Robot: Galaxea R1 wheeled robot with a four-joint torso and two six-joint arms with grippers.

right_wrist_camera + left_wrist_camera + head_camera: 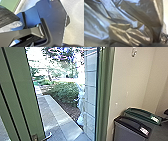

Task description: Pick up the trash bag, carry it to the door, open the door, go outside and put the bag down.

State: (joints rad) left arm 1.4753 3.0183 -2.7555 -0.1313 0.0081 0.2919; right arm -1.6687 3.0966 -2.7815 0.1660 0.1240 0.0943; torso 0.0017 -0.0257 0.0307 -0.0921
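Observation:
The green-framed door (17, 84) stands open at the left of the head view, with its metal lever handle (47, 136) low near its edge. Through the doorway a paved path (56, 114) leads outside. Crumpled, shiny plastic of the trash bag (120, 30) lies close against the camera in the left wrist view; what grips it is hidden. In the right wrist view, dark crinkled plastic (7, 16) is at the edge, beside the robot's own parts. The state of both grippers cannot be made out.
Two bins stand indoors to the right of the doorway, one grey with a black lid (131, 125), one with a green lid (142, 114). A green door post (103, 97) and a pale wall (125, 94) border the opening. Outside are bushes (65, 93) beside the path.

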